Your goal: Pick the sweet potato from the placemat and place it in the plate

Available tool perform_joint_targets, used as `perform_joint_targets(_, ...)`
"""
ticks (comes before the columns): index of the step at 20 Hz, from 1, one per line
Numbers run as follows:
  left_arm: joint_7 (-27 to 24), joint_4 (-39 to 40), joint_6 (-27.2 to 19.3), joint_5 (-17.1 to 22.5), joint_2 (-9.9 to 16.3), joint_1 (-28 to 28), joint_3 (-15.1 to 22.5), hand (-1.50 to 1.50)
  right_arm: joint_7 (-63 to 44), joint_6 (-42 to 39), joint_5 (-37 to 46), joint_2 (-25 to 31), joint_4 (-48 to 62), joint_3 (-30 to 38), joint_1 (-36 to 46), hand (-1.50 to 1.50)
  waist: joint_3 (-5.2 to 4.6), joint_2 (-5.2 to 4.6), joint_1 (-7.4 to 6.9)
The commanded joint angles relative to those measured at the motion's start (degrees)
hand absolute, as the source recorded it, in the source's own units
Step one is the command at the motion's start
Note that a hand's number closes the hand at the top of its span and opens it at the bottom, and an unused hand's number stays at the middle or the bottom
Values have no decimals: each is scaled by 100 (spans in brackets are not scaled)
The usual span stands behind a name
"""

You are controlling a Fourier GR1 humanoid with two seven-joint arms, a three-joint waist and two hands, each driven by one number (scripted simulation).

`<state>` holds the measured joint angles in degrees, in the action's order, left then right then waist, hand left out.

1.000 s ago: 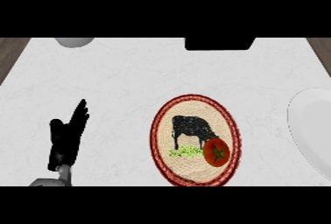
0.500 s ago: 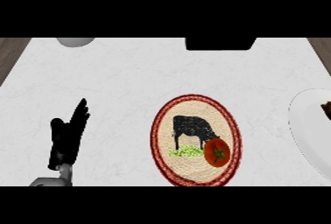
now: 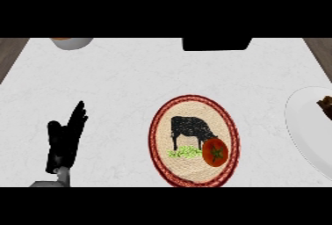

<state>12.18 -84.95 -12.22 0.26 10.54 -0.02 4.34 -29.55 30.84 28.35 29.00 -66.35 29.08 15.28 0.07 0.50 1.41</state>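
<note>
Your left hand [image 3: 65, 143] rests open, holding nothing, near the counter's left edge. A dark brown sweet potato [image 3: 325, 106] lies on the white round plate [image 3: 304, 132] at the right edge.

This is a kitchen counter, set for a meal. A pale marbled worktop [image 3: 130, 88] spreads out ahead of the left hand [image 3: 65, 140]. To that hand's right lies a round woven placemat [image 3: 194, 140] with a cow picture, and farther right a white plate [image 3: 304, 132]. Well beyond the hand, a bowl [image 3: 71, 42] sits at the far edge.
</note>
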Motion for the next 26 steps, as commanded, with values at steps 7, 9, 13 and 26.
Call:
perform_joint_targets(7, 136, -34, 7, -193, -123, -96, 58, 0, 1788, -37, -1911, -498, -954, 982, -891, -150, -4, -44, -112)
perform_joint_targets(9, -91, 103, 45, -130, -190, -52, -9, 0, 1659, 295, -1614, -1336, -2067, 584, -1507, -150, -9, -38, -93)
perform_joint_targets(13, 72, 231, 255, -81, -50, -423, -266, 0, 2487, 109, -2028, -1263, -1655, 736, -1479, -150, -6, -48, -119)
perform_joint_targets(26, 296, -482, 307, -371, -276, 108, -213, 0, 2207, 631, -1561, -1159, -960, 461, -1426, -150, -7, -45, -150)
